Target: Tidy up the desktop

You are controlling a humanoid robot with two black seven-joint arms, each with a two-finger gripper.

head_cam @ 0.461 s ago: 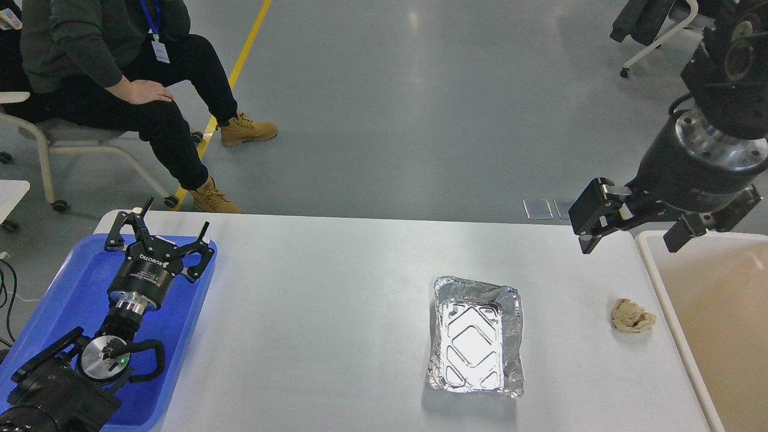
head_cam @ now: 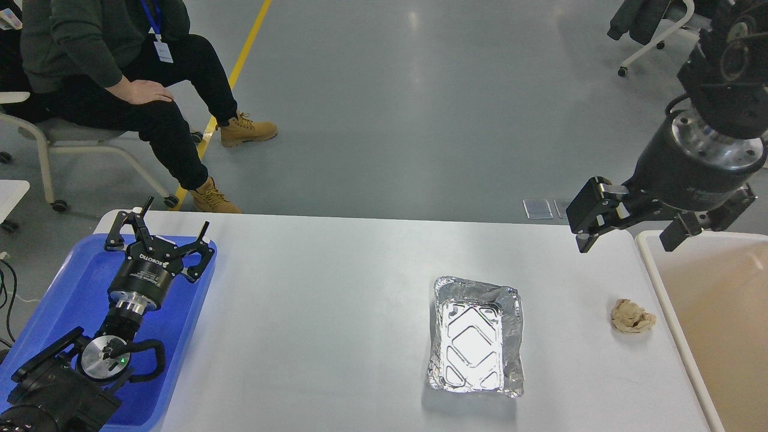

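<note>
Filling the lower part of the view, the desktop (head_cam: 336,300) is seen as a smooth white slab with rounded corners. A foil tray (head_cam: 476,336) and a crumpled brown paper wad (head_cam: 632,317) are laid on it, well apart. A blue tray (head_cam: 72,300) is set at its left end, a beige bin (head_cam: 714,324) at its right. The left gripper (head_cam: 157,231) is held spread and empty over the blue tray; the right gripper (head_cam: 627,231) is raised, parted, empty. Beyond, grey floor (head_cam: 420,108), a yellow line (head_cam: 243,57) and a seated person (head_cam: 114,78) are seen.
</note>
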